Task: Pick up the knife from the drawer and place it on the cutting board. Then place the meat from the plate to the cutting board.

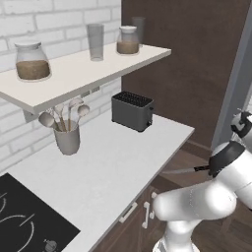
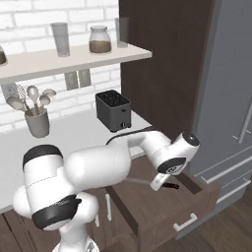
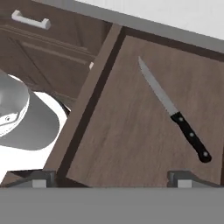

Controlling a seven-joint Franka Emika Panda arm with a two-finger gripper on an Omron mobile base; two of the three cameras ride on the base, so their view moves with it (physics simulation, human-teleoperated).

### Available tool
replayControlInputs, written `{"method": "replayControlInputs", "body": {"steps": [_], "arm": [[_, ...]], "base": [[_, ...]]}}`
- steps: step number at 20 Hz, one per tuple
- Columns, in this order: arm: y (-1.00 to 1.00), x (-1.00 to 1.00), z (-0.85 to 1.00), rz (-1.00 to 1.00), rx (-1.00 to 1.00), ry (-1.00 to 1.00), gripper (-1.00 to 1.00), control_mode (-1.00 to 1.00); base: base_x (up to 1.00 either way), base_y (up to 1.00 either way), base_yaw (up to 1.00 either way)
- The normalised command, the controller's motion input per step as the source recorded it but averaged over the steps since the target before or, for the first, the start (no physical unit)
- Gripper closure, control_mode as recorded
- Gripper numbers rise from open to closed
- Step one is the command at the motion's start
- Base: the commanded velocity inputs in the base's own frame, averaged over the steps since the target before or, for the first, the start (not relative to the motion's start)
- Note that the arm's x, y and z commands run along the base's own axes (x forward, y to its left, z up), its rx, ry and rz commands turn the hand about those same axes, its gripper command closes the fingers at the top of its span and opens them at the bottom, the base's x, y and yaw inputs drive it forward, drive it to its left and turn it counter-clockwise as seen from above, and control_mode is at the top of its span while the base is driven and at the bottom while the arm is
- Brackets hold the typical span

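The knife (image 3: 174, 111) lies flat in the open drawer (image 3: 127, 144), its thin grey blade pointing toward the counter edge and its black handle (image 3: 192, 139) toward the drawer front. My gripper (image 3: 112, 179) hovers above the drawer floor, open and holding nothing, with the knife ahead and to the right of its fingertips (image 3: 181, 178). From the right base view the hand hangs over the drawer (image 2: 162, 209) just above the knife (image 2: 170, 185). The left base view shows the knife (image 1: 183, 171) past my elbow. The cutting board, the meat and the plate are out of view.
A dark toaster (image 1: 132, 111) and a cup of utensils (image 1: 67, 139) stand on the white counter (image 1: 113, 167). A shelf (image 1: 74, 74) above carries jars and glasses. A cooktop (image 1: 24, 219) sits at the left, tall grey fridge doors (image 2: 231, 98) at the right.
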Motion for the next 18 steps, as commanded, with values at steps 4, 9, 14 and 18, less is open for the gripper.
{"method": "replayControlInputs", "body": {"steps": [4, 9, 14, 18], "arm": [[0.07, 0.57, -0.22, 0.29, 0.00, -0.02, -1.00, -1.00], [0.03, 0.37, -0.42, 0.23, 0.00, -0.07, -1.00, -1.00], [0.15, 0.30, -0.37, 0.18, -0.03, -0.03, -1.00, -1.00], [0.14, 0.39, -0.32, 0.10, -0.07, -0.02, -1.00, -1.00]], "base": [[0.00, 0.00, 0.00], [0.00, 0.00, 0.00], [0.00, 0.00, 0.00], [0.00, 0.00, 0.00]]}}
